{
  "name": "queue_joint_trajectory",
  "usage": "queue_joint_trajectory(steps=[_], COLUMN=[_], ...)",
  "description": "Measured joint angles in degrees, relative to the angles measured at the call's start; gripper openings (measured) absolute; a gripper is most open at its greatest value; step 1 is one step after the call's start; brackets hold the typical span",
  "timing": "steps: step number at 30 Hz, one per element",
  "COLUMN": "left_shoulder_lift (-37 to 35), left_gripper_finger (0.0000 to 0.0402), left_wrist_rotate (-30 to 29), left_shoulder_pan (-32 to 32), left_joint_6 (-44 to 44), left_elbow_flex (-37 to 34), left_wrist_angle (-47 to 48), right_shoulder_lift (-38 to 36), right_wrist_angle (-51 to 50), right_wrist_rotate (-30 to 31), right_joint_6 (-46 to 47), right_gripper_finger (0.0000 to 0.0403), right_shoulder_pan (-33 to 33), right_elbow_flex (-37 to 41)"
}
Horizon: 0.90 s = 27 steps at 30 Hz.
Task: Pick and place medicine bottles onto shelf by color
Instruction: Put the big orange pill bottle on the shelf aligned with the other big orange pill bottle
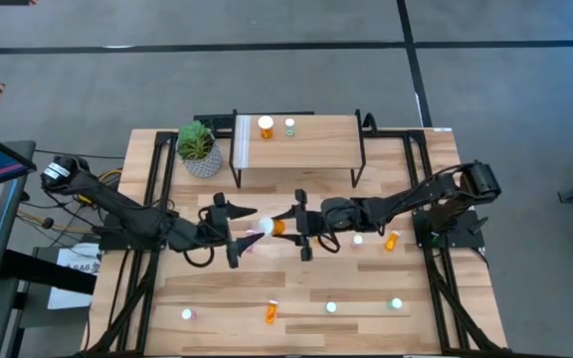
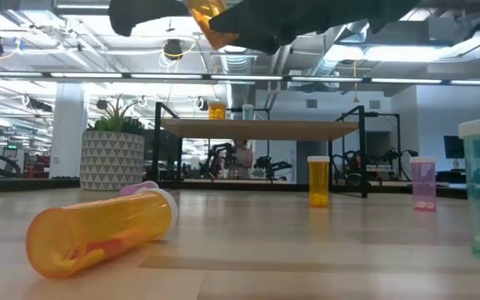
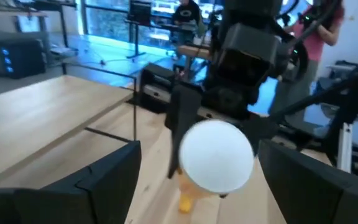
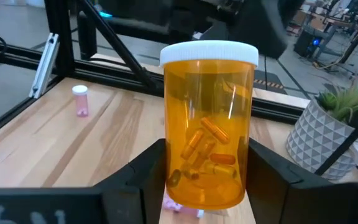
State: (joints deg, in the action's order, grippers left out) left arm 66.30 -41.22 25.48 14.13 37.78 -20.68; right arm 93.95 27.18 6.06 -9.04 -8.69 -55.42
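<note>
1. One large orange bottle [image 1: 272, 227] is hanging in mid-air above the table's middle, between the two grippers; its long axis is lying roughly level, with the white cap facing the left gripper [image 1: 239, 231] and the orange base sitting in the right gripper [image 1: 292, 227].
2. Right gripper is clamping the bottle's lower body between its two dark fingers [image 4: 145, 167]; in the right wrist view the capsules are showing through the orange wall.
3. Left gripper is standing with its fingers [image 3: 107, 180] spread wide either side of the white cap, touching nothing.
4. Shelf [image 1: 306, 142] is standing at the far side of the table, carrying an upright orange bottle [image 1: 266, 126] and an upright green bottle [image 1: 290, 127] side by side near its white-strip end.
5. Small orange bottle [image 2: 98, 231] is lying on its side near the table's front edge, its cap pointing away from the low camera.
6. Another small orange bottle [image 2: 318, 181] and pink bottle [image 2: 423, 182] are standing upright on the tabletop.
7. Potted plant [image 1: 199, 149] is sitting just beside the shelf's end.
8. No readable label or writing is showing on any bottle.
</note>
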Motion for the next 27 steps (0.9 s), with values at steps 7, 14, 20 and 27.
queue_joint_trajectory(steps=[7, 14, 20, 27], left_shoulder_lift=[0.5, 0.5, 1.3, 6.0], left_gripper_finger=[0.0312, 0.0312, 0.0312, 0.0312], left_wrist_rotate=[1.5, 1.5, 2.5, 5.5], left_shoulder_pan=[-1.3, -1.3, -1.6, -4.3], left_joint_6=[-2.2, -11.0, -11.9, -10.9], left_elbow_flex=[1.7, 3.3, 3.4, 5.9], left_wrist_angle=[0.6, 0.6, 1.1, 1.9], right_shoulder_lift=[0.0, 0.0, 0.0, 0.0], right_wrist_angle=[1.0, 1.1, 1.6, 1.8], right_wrist_rotate=[0.0, 0.0, 0.0, 0.1], right_joint_6=[0.0, 0.1, 0.1, 0.7], right_gripper_finger=[0.0193, 0.0193, 0.0193, 0.0193], right_shoulder_pan=[0.0, 0.0, 0.0, 0.2], right_elbow_flex=[0.0, 0.0, 0.0, 0.0])
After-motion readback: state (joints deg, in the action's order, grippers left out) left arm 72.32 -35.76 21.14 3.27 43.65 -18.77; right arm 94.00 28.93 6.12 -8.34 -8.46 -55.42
